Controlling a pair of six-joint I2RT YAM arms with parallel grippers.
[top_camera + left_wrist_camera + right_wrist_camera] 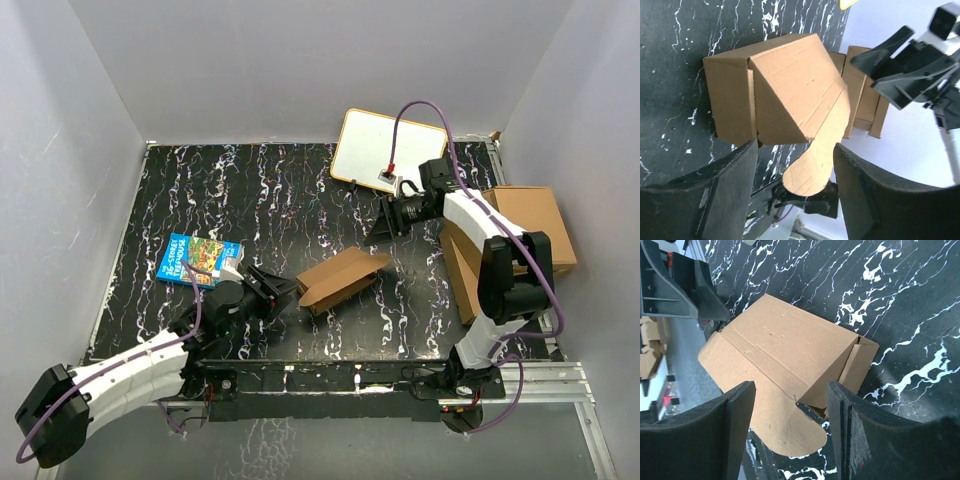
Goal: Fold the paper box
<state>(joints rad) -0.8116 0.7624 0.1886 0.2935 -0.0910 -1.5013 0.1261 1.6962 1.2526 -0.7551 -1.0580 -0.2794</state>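
The paper box (342, 280) lies half-folded mid-frame on the table (250, 200). The left hand (277, 290) and right hand (385, 226) flank it from lower left and upper right, both spread wide and empty (likely poised to close its loose lid).

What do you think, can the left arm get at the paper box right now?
Probably yes. The left hand is open right at the paper box, its rounded flap between the fingers, and nothing blocks it.

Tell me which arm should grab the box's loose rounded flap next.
Left, probably: the left gripper sits open right beside the paper box, rounded flap lined up between its fingers; the right gripper hangs open farther off.
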